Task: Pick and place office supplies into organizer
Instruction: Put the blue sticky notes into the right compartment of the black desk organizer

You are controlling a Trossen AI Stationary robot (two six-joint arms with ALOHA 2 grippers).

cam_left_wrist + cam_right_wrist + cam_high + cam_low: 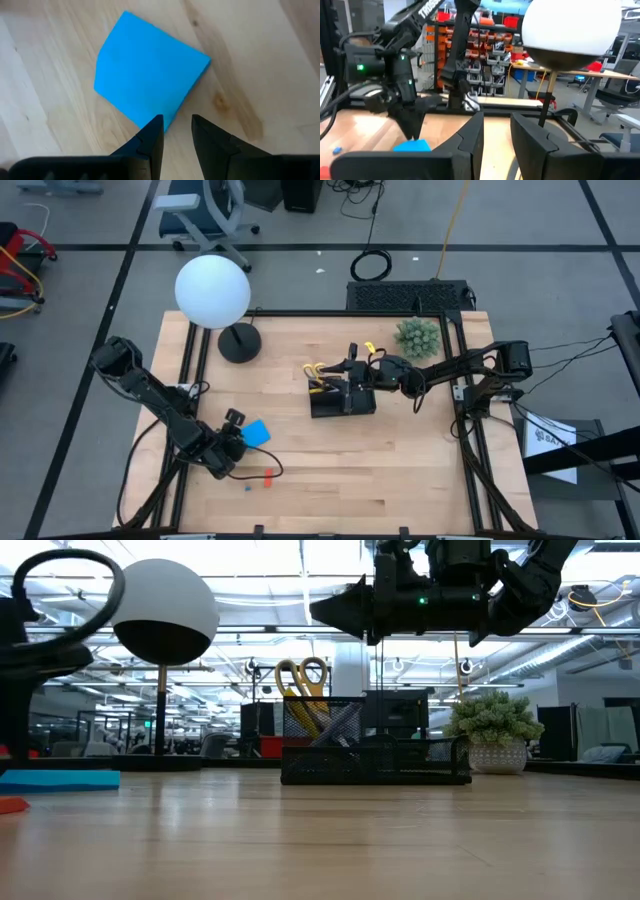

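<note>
With yellow-handled scissors [318, 370] sitting in the black mesh organizer [342, 402], the slightly open left hand [240, 442] is hovering over the flat blue square pad [257, 432]

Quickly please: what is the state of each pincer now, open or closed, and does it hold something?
Left pincer: open a little, empty, just above the blue pad.
Right pincer: open a little, empty, above the organizer.

Scissors [318, 370] in organizer [342, 402]; pad [256, 432] left; plant [417, 337] behind-right.
</note>
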